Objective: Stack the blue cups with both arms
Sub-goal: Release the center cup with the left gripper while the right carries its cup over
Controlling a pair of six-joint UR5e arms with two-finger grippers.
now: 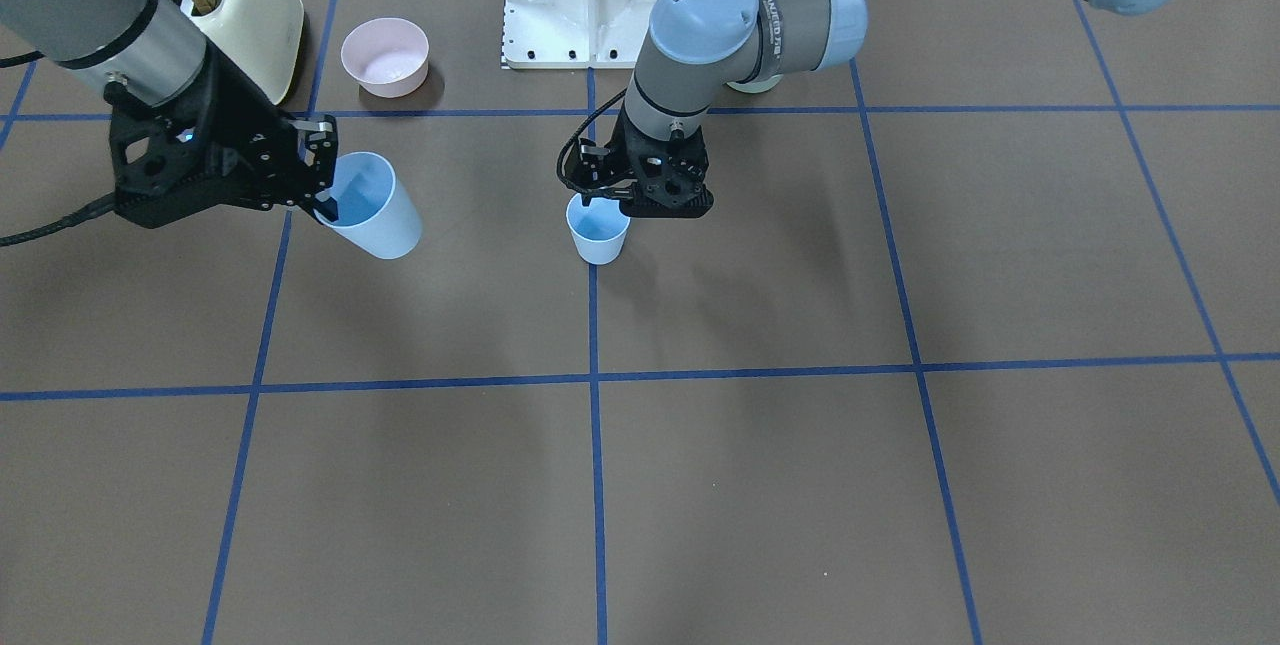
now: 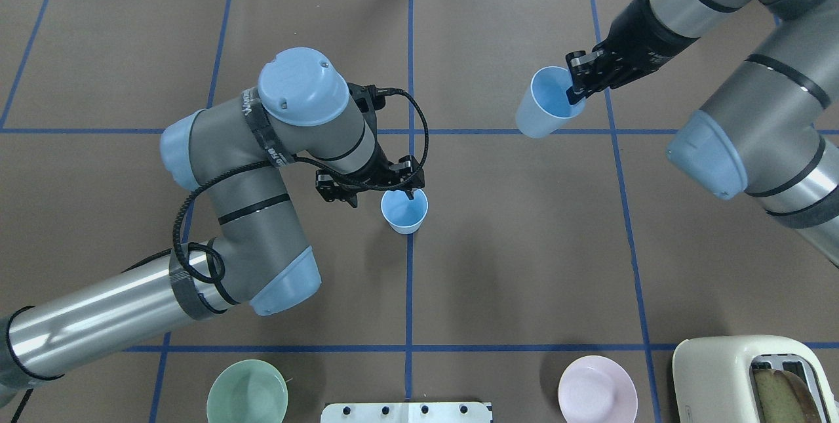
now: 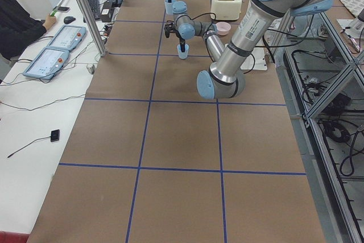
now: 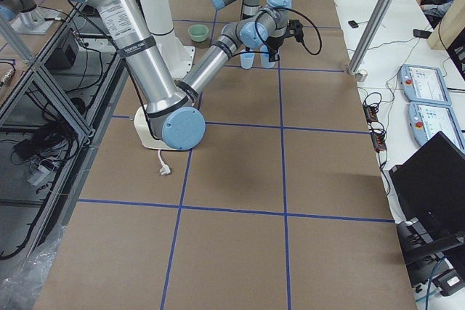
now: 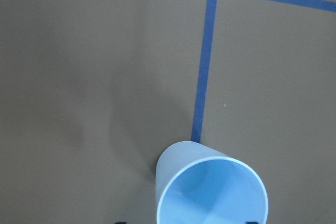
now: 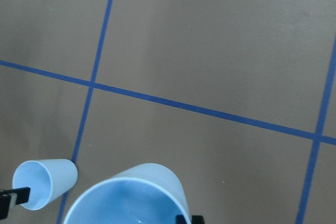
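Observation:
One blue cup (image 2: 404, 211) stands upright on the table's centre line; it also shows in the front view (image 1: 598, 231) and the left wrist view (image 5: 212, 193). My left gripper (image 2: 408, 193) hangs over its rim, open, neither finger inside the cup. My right gripper (image 2: 576, 92) is shut on the rim of the second blue cup (image 2: 543, 102) and holds it tilted above the table, apart from the first. The front view shows this gripper (image 1: 324, 204) and cup (image 1: 371, 206). In the right wrist view the held cup (image 6: 131, 199) is near and the standing cup (image 6: 45, 182) is lower left.
A pink bowl (image 2: 597, 389), a mint-green bowl (image 2: 247, 392), a cream toaster (image 2: 734, 370) and the white base stand (image 2: 406, 412) sit along the robot's edge of the table. Blue tape lines grid the brown table.

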